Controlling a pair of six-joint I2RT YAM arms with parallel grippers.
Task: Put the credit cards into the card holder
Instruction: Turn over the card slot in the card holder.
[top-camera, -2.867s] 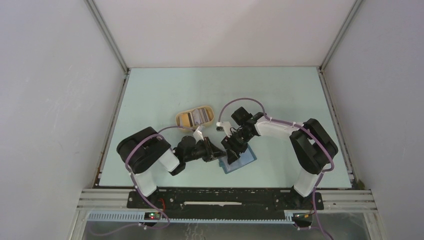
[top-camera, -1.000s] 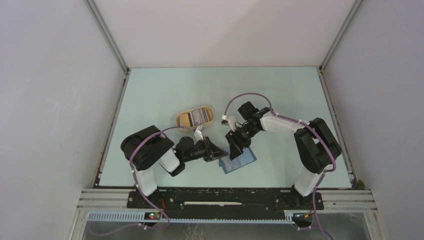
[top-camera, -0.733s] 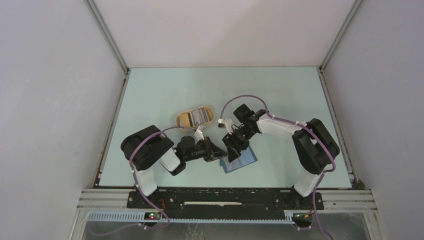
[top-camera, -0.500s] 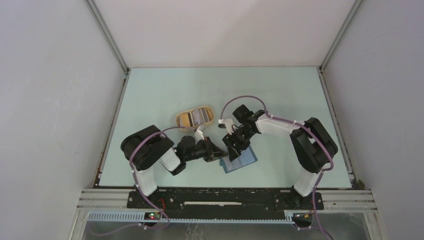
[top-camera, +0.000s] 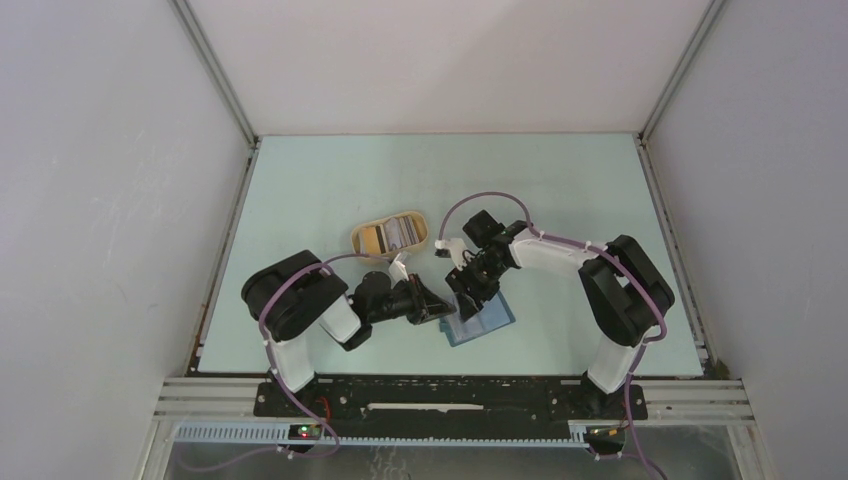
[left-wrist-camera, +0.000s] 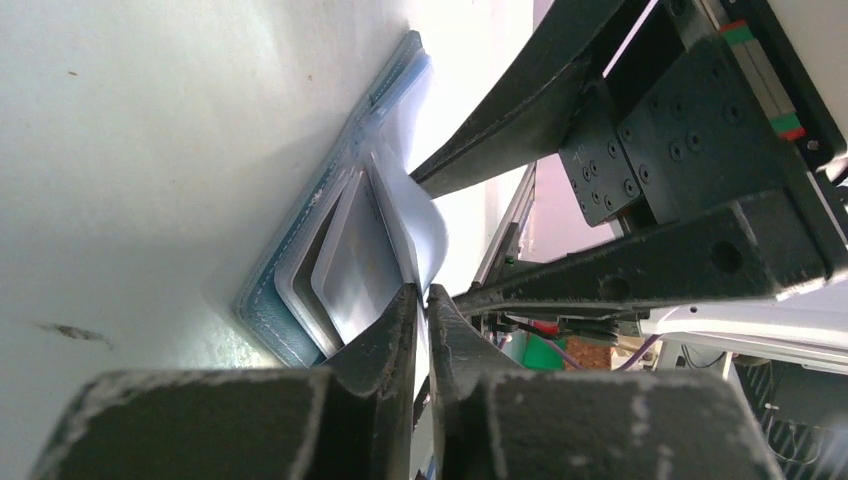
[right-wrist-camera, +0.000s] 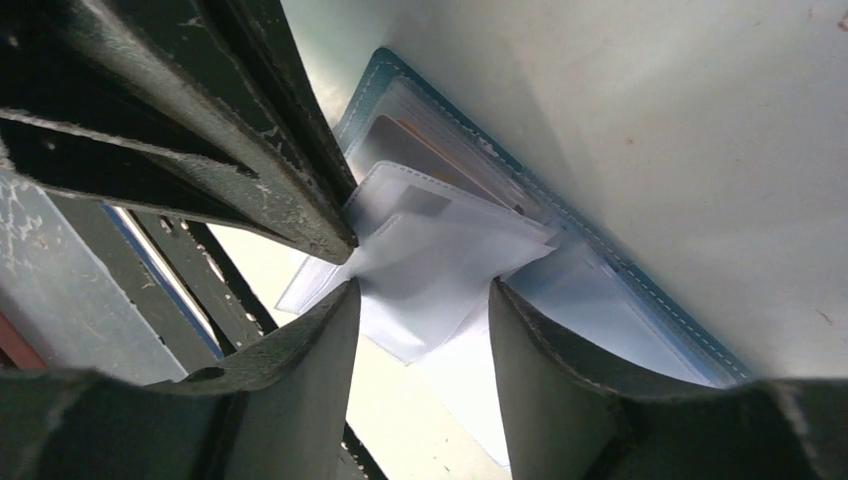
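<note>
Grey-walled green table (top-camera: 400, 180) bears the card holder (top-camera: 492, 318).

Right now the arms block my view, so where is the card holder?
Top view: the open teal card holder lies flat on the table, front centre, beneath the right gripper, nearer than the tan oval tray.

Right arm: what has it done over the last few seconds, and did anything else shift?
The right gripper drew back slightly from the card holder toward the far right, then returned over it, fingers apart above its pale leaves. The left gripper stayed pinched on a clear leaf at the holder's left edge. The card holder and tan tray have not moved.
</note>
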